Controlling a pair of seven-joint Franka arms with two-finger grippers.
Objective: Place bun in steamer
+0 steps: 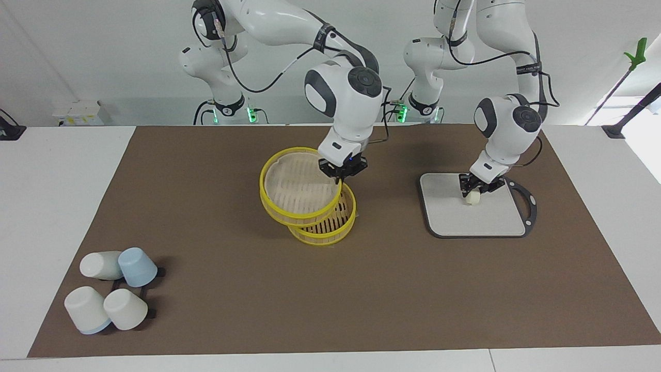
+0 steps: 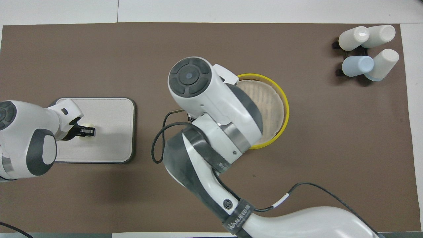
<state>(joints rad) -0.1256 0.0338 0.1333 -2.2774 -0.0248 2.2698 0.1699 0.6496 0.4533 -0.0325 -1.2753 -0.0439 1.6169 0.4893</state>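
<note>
Two arms are at work in front of you. Nearest the robots, your left gripper is down on the grey board toward the left arm's end of the table, its fingers closed around the bun, which sits on or just above the board. Your right gripper has its fingers pinched on the rim of the steamer's upper tier, holding it tilted in the air and partly over the lower tier, which rests on the brown mat mid-table. Farthest from the robots, at the right arm's end, four cups lie clustered.
</note>
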